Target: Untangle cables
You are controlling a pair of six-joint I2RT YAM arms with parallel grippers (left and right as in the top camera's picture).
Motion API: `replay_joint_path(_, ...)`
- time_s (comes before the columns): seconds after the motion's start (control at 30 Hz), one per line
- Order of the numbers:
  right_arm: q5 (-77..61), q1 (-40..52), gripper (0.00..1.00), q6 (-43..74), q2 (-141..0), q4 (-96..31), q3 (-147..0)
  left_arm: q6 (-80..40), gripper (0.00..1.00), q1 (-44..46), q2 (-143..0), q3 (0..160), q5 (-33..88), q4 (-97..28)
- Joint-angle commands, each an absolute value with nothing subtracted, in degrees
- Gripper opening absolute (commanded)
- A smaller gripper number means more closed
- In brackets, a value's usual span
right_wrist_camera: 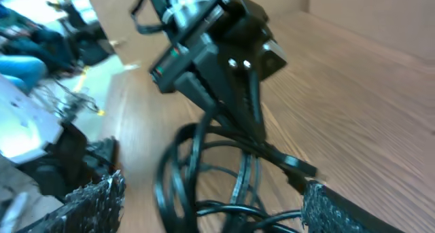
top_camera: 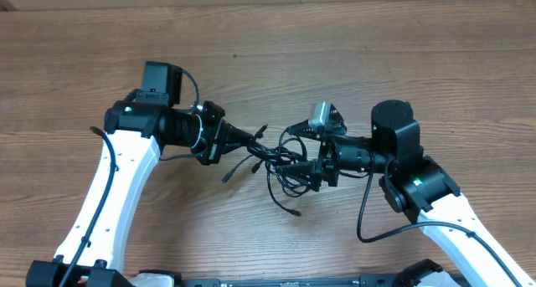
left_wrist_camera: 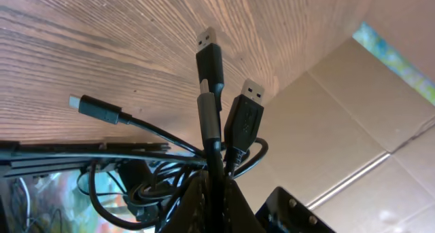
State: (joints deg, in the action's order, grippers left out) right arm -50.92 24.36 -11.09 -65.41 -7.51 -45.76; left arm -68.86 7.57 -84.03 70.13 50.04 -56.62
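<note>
So, wooden table (top_camera: 268,44), cardboard wall (left_wrist_camera: 340,124) behind; cables (top_camera: 280,163) bunched mid-frame, left gripper (top_camera: 254,140) pinching them, right gripper (top_camera: 295,166) spread wide around the loops

One left arm (top_camera: 117,161) and one right arm (top_camera: 435,195) are sharing one desk (top_camera: 377,36); one bundle of cables (top_camera: 280,166) is showing four plug ends (left_wrist_camera: 207,39) (left_wrist_camera: 253,94) (left_wrist_camera: 81,104).

Left arm (top_camera: 117,174) angles in from left, wrist high; left gripper (top_camera: 251,139) pinched tight on cables (left_wrist_camera: 216,117). Right arm (top_camera: 456,216) angles in from right; right gripper (top_camera: 295,166) faces left gripper, fingers (right_wrist_camera: 95,199) spread wide (nothing clamped).
</note>
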Motion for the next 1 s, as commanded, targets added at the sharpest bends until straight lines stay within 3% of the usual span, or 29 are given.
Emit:
replay_joint_path(0.0, -46.9, 24.1, 0.82, -18.9, -64.5, -9.7, -47.0, -68.9, 0.04, 8.9, -84.1, 71.4, 47.0, -56.8)
replay_joint_path(0.33, -34.6, 30.0, 0.79, -27.6, -64.6, -14.4, -47.0, -72.1, 0.04, 9.7, -84.1, 71.4, 44.4, -56.8)
replay_joint_path(0.6, -18.7, 36.9, 0.75, -27.8, -64.6, -14.4, -47.0, -72.4, 0.04, 9.8, -84.1, 71.4, 44.3, -56.8)
replay_joint_path(0.67, -16.8, 37.8, 0.68, -28.9, -64.6, -14.4, -47.0, -72.4, 0.04, 9.8, -84.1, 71.4, 44.3, -56.8)
replay_joint_path(0.8, -11.9, 38.6, 0.42, -28.8, -64.6, -13.8, -47.0, -72.4, 0.04, 9.8, -84.1, 71.4, 43.9, -56.9)
replay_joint_path(0.97, -11.2, 38.6, 0.27, -28.3, -64.6, -11.6, -47.0, -72.4, 0.04, 10.2, -84.1, 71.4, 41.8, -57.8)
